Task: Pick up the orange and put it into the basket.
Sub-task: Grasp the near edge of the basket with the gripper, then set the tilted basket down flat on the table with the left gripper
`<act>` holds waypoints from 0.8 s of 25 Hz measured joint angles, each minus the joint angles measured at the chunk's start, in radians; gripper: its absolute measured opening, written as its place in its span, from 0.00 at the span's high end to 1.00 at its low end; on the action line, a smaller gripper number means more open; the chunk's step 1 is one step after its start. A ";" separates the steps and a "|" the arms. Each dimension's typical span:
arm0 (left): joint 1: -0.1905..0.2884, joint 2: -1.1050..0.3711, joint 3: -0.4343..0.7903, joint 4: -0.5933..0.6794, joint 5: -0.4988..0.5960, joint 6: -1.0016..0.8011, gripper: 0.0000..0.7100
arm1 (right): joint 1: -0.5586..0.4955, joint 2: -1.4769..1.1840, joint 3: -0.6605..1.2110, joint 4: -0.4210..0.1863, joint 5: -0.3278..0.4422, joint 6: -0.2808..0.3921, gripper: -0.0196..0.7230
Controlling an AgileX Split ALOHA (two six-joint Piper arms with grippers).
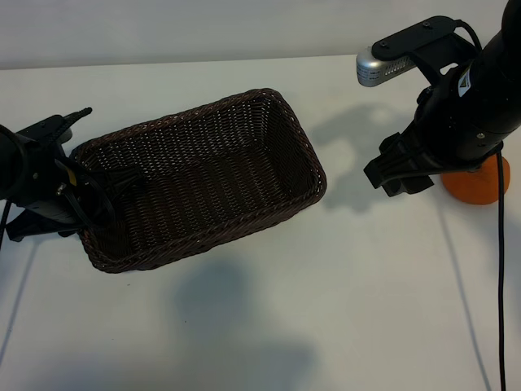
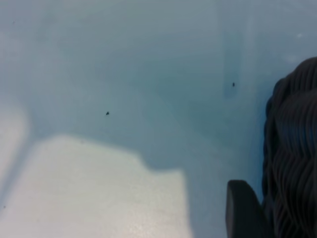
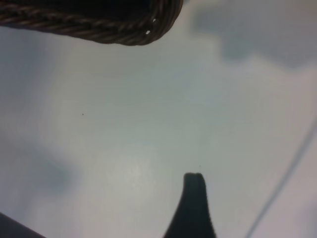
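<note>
The orange (image 1: 480,186) lies on the white table at the far right, mostly hidden behind my right arm. Just to its left hovers my right gripper (image 1: 397,173), open with nothing between its fingers (image 3: 194,203) and only bare table under them. The dark brown woven basket (image 1: 203,175) sits left of centre, and one corner of its rim (image 3: 124,29) shows in the right wrist view. My left gripper (image 1: 102,194) is at the basket's left end wall (image 2: 294,148), right against the weave. The basket holds nothing.
The right arm's black cable (image 1: 498,269) runs down the table's right side towards the front. A silver camera housing (image 1: 378,65) juts from the right arm above the table. Bare white table spreads between the basket and the orange and in front of both.
</note>
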 joint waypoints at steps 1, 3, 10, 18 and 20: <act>0.000 0.000 0.000 -0.006 -0.001 0.013 0.58 | 0.000 0.000 0.000 0.000 0.000 0.000 0.19; 0.000 -0.010 0.002 -0.035 -0.002 0.051 0.58 | 0.000 0.000 0.000 0.000 0.000 0.000 0.19; 0.039 -0.116 0.004 -0.230 -0.021 0.271 0.58 | 0.000 0.000 0.000 0.000 -0.001 -0.001 0.19; 0.120 -0.219 0.007 -0.532 0.019 0.642 0.59 | 0.000 0.000 0.000 0.000 0.000 0.001 0.19; 0.146 -0.241 0.008 -0.612 0.034 0.731 0.59 | 0.000 0.000 0.000 0.000 0.000 0.000 0.19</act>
